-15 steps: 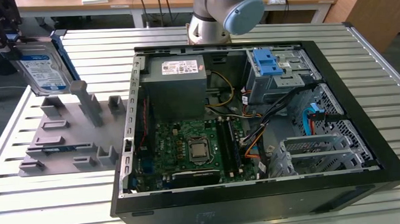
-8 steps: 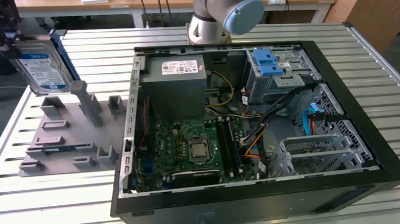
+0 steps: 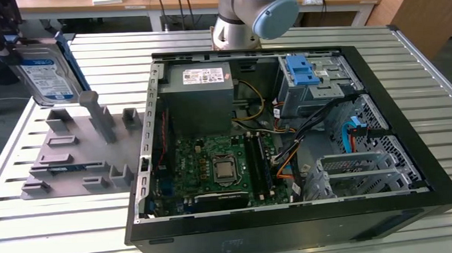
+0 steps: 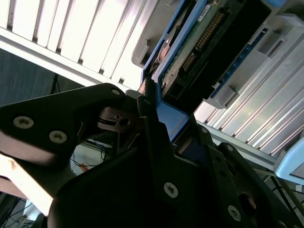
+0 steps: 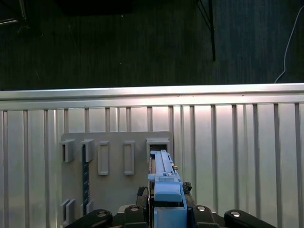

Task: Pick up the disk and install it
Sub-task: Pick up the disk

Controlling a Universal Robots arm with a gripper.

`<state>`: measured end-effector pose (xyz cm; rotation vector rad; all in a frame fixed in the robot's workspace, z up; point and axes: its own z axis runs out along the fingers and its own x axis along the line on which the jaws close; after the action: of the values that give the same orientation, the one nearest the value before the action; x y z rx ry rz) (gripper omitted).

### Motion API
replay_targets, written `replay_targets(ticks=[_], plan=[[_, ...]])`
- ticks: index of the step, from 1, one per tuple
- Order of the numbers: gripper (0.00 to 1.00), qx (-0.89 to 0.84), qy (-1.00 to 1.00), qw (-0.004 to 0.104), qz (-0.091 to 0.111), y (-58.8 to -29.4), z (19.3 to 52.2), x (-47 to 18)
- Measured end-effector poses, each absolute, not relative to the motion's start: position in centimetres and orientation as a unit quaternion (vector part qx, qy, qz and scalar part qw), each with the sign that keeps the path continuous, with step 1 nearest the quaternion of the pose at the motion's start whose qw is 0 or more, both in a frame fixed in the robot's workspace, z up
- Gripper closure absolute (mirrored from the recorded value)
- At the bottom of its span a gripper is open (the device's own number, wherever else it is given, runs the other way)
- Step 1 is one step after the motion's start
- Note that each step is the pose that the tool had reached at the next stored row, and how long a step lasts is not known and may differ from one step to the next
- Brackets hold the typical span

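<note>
The disk (image 3: 47,72), silver with a white-and-blue label and blue side rails, hangs upright above the far corner of the grey fixture plate (image 3: 75,161) at the exterior view's left. My gripper (image 3: 9,53) is shut on its edge there. In the first wrist view the disk's blue rail (image 5: 164,173) runs edge-on out of the gripper (image 5: 166,213), over an empty slot of the fixture plate (image 5: 114,190). The second wrist view has the black fingers (image 4: 152,123) clamped on the blue rail, with the disk's green circuit-board side (image 4: 204,33) beyond.
An open black computer case (image 3: 291,223) lies in the middle of the slatted metal table (image 3: 63,225). Inside are a grey power-supply box (image 3: 201,87), a motherboard (image 3: 220,167) and a blue latch on a metal cage (image 3: 303,71). The arm's base (image 3: 252,17) stands behind the case.
</note>
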<state>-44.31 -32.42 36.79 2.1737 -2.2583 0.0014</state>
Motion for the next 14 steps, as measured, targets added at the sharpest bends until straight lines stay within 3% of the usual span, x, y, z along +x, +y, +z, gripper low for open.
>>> replay_targets(ticks=[14], plan=[[0.64,0.693,-0.720,0.004,0.000,-32.41,37.53,-44.31]])
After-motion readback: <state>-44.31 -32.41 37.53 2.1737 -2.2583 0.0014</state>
